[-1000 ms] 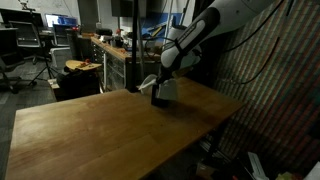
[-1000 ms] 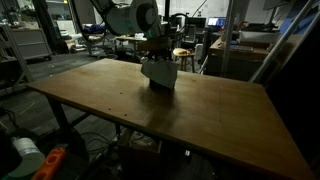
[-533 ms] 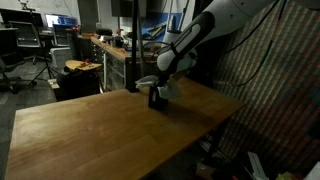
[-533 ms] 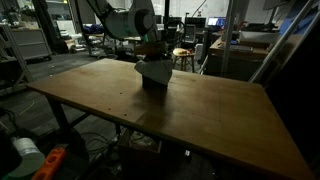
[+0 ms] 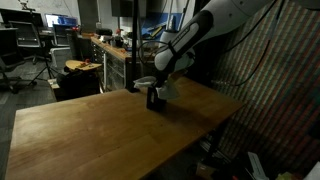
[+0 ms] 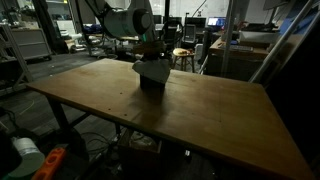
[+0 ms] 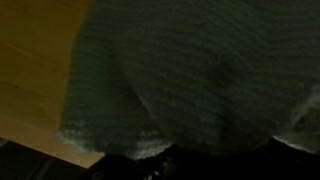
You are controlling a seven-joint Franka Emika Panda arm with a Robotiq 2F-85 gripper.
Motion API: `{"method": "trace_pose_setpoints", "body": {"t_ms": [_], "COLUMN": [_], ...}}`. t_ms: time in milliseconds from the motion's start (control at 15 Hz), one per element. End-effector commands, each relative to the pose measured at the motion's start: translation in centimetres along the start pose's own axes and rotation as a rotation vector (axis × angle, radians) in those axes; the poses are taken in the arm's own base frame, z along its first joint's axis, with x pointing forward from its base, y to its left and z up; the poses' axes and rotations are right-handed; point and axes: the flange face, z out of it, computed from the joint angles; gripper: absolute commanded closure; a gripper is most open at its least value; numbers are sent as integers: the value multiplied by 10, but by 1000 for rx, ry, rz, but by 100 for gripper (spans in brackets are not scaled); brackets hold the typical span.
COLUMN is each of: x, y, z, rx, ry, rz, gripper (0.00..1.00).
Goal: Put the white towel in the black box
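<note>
White towel [image 6: 152,68] sits bunched directly under the hand [image 6: 150,54], draped over the black box [image 6: 152,85] in the upper middle of frame (fingers buried in it, can't tell clamped or apart).

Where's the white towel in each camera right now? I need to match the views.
In an exterior view: white towel just above centre, bunched over the black box.
In an exterior view: white towel left of centre, upper half, over the black box.
Wrist view: white towel fills most of the picture.
Shared landmark: the wooden table.
</note>
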Motion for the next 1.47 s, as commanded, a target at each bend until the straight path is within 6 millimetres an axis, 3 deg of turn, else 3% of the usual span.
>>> {"method": "trace_pose_setpoints", "body": {"t_ms": [0, 533, 667, 1400], "x": [8, 13, 13, 13], "y": [-7, 1, 1, -9], "z": [-1, -32, -37, -48], "rx": [-10, -31, -33, 15], "ry": [7, 52, 60, 62], "rz": [-12, 4, 9, 93], "gripper": [43, 0, 5, 0]}}
